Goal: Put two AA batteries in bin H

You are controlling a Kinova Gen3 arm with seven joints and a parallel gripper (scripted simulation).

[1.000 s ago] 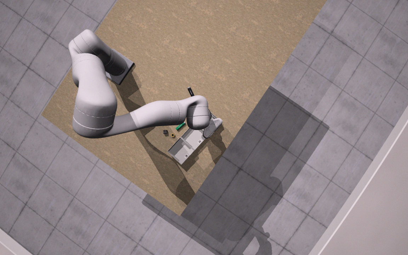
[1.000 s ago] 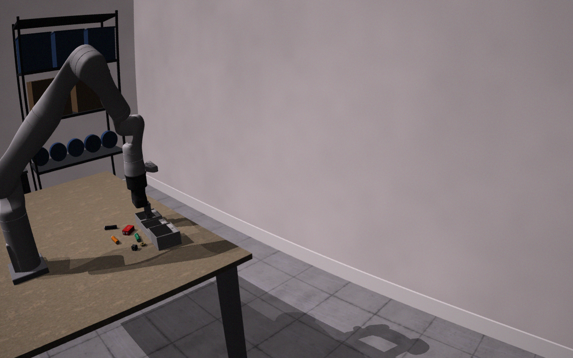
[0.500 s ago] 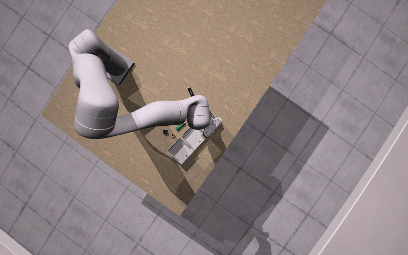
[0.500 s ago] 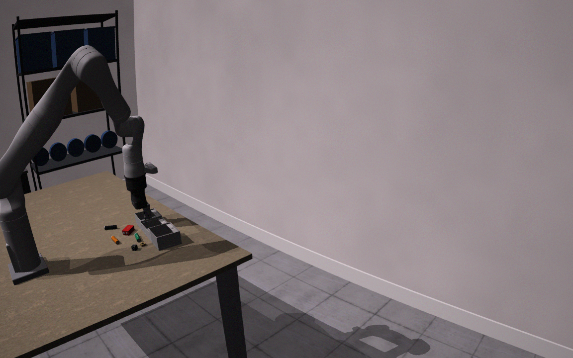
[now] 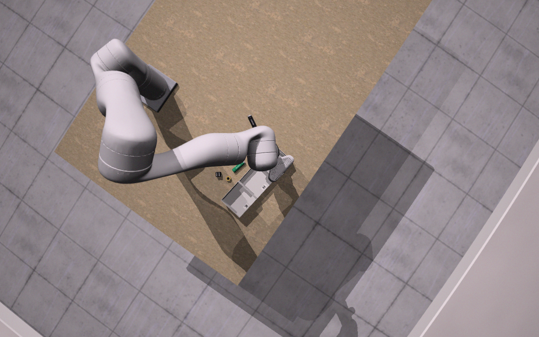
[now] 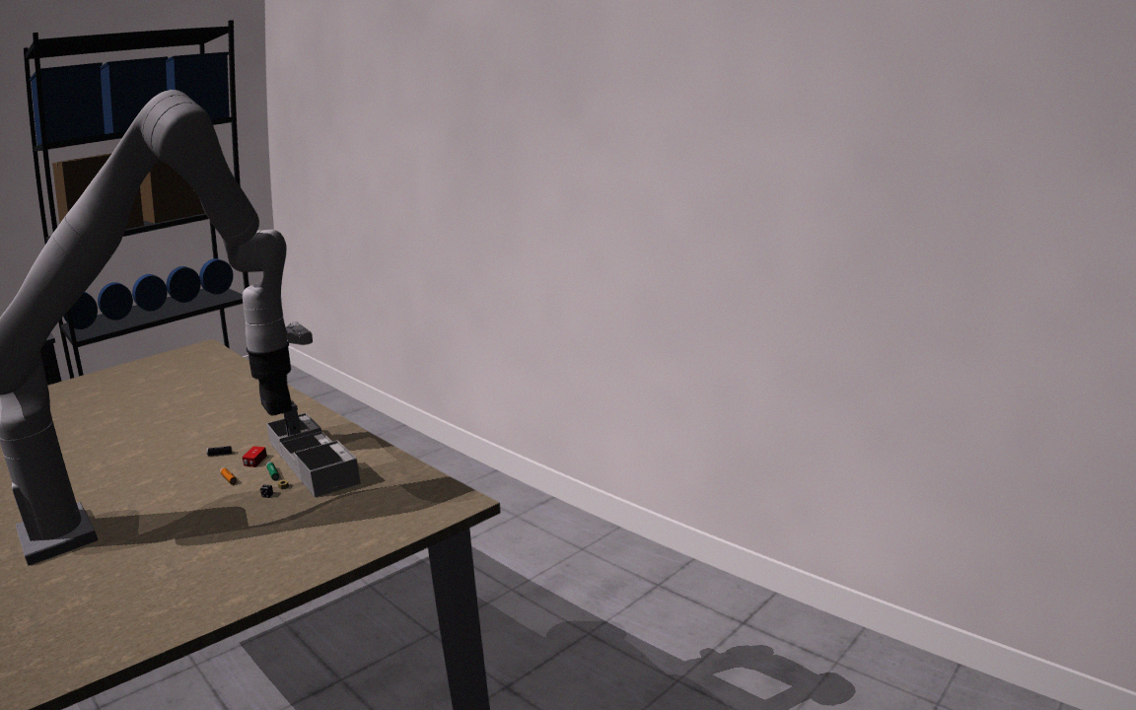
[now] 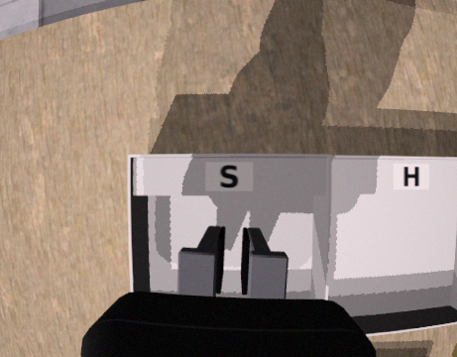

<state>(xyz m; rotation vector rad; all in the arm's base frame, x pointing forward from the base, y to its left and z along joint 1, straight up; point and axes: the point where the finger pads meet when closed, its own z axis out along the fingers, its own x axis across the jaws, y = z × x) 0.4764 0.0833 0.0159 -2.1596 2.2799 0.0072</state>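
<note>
A row of three white bins stands on the table. In the wrist view my gripper (image 7: pixel 233 250) (image 6: pixel 290 419) hangs low over the bin marked S (image 7: pixel 163 175). Its fingers stand close together with nothing between them. The bin marked H (image 7: pixel 394 238) (image 5: pixel 255 183) is the one to the right, and what shows of its floor is bare. A green battery (image 5: pixel 237 167) (image 6: pixel 272 470) lies on the table beside the bins. An orange battery (image 6: pixel 227 474) and a black battery (image 5: pixel 251 120) (image 6: pixel 219 450) lie farther off.
A red block (image 6: pixel 253 456), a black die (image 5: pixel 218 174) (image 6: pixel 265 491) and a small yellow nut (image 5: pixel 228 179) (image 6: pixel 283 483) lie on the table near the bins. The third bin (image 5: pixel 237 205) (image 6: pixel 329 467) ends the row near the table's edge. The arm's base stands by the table's left edge.
</note>
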